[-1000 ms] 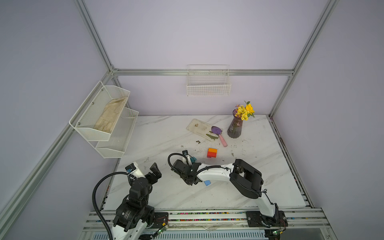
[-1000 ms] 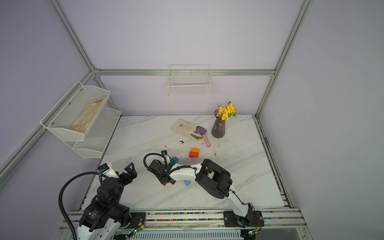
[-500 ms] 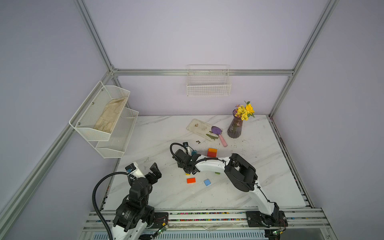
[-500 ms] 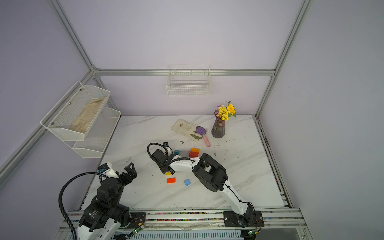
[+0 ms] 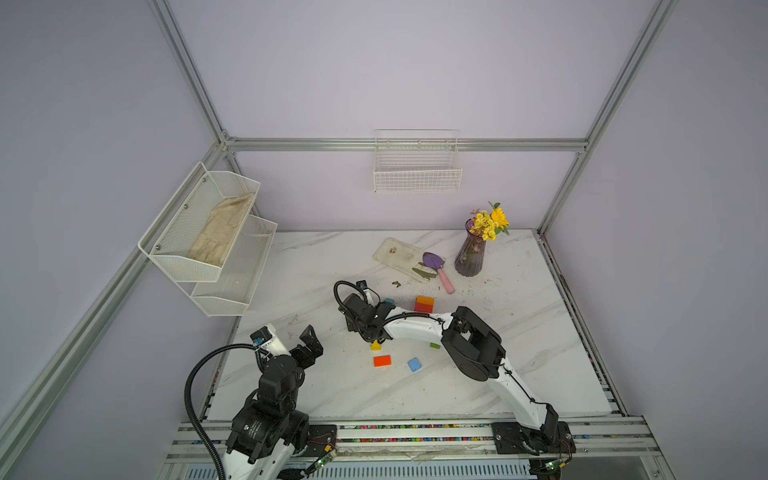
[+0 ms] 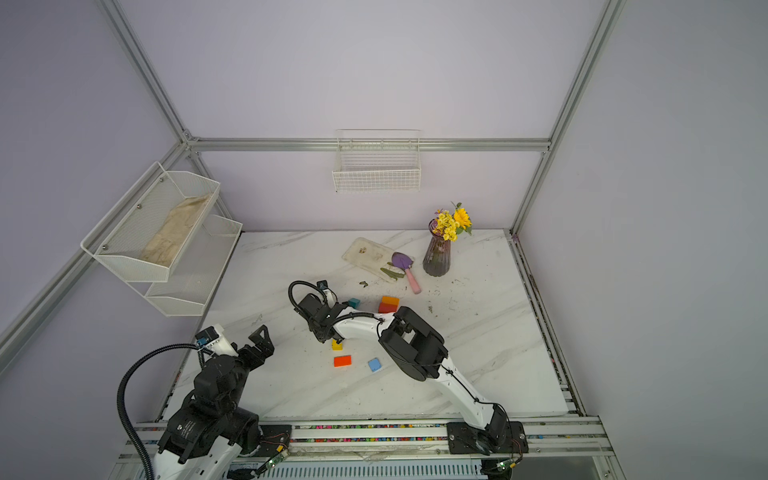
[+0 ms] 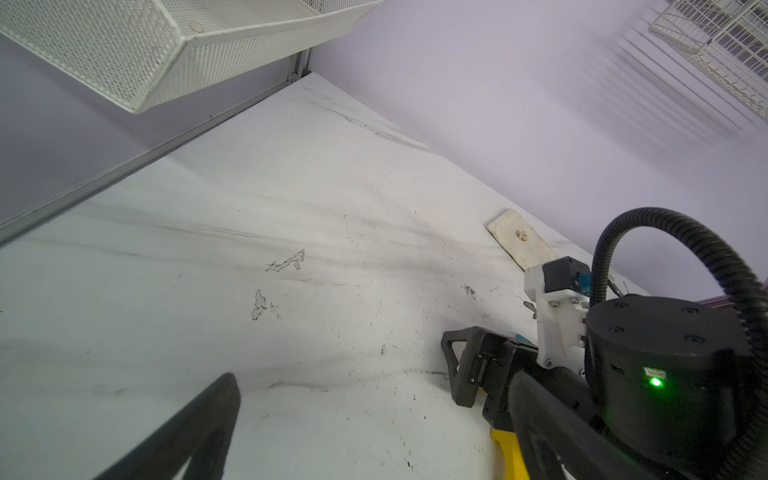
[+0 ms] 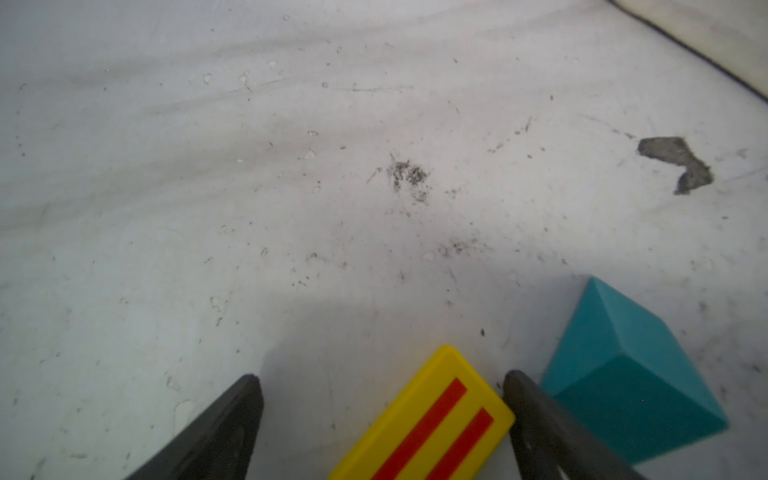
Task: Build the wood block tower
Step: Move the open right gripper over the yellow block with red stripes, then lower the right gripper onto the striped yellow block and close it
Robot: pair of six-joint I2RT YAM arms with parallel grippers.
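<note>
Flat on the counter (image 5: 519,332), between the wide-spread fingers of the right gripper (image 8: 381,380): yellow red-striped block (image 8: 432,419), unclamped, close against one finger (image 8: 532,415), well clear of the other. Long axis slanted across the gap, stripes along it, far end pointing away from the wrist. Teal house-shaped block (image 8: 623,374) just outside that same finger. Short orange-on-red tower (image 5: 424,304) farther back. Left gripper (image 5: 311,344) spread wide, empty, well apart.

Scuffed white marble tabletop (image 5: 519,332), speckled with debris.
At the back stand a purple vase (image 5: 469,258), a clear tray (image 5: 397,253) and a trowel (image 5: 435,266) partly on it. Mid-table lie a teal block (image 5: 389,301), a red block (image 5: 423,308) under an orange block (image 5: 424,299), a yellow block (image 5: 376,345), an orange-red block (image 5: 382,360), a blue block (image 5: 414,365) and a green block (image 5: 434,345).
</note>
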